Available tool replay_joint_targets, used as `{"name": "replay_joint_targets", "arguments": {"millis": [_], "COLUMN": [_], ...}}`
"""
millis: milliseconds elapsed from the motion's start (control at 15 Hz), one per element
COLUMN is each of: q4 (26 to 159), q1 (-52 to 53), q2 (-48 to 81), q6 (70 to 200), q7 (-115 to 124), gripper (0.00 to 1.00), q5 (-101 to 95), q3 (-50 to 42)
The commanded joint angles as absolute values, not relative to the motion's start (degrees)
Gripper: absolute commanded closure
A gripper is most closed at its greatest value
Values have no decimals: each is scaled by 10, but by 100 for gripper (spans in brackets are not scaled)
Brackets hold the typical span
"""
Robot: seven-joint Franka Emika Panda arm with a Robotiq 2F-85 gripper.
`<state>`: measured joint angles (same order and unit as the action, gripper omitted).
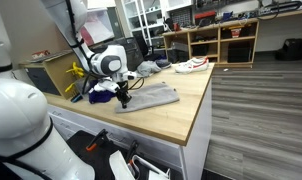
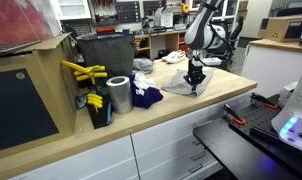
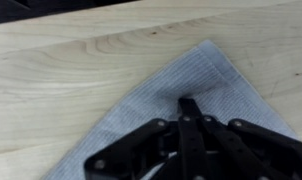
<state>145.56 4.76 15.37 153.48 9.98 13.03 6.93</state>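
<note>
At the lower middle of the wrist view, my gripper (image 3: 188, 104) is clenched, its tips pinching the grey cloth (image 3: 206, 70) near one corner. The cloth lies spread flat on the wooden table (image 3: 61, 60), so a pinch is the only hold it offers.

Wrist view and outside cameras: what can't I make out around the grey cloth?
1. Wrist view: the grey cloth has its near part hidden under the gripper and cut off by the lower edge.
2. Wrist view: the shut fingers cover the contact; whether cloth is pinched cannot be told.
3. Both exterior views: the grip is too small to judge.
4. Exterior view: the blue cloth is partly hidden by the metal cylinder.
</note>
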Motion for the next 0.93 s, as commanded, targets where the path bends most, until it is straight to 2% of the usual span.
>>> {"name": "replay_joint_targets", "arguments": {"millis": [0,600,867], "q4": [1484,1417,1377], "q1": [48,-9,-42], "q2": [107,86,102], "q6": [1539,1524,1513], "q7": [96,35,-31], "gripper": [68,1,0], "q5": [119,99,134], "q3": [61,1,0]}}
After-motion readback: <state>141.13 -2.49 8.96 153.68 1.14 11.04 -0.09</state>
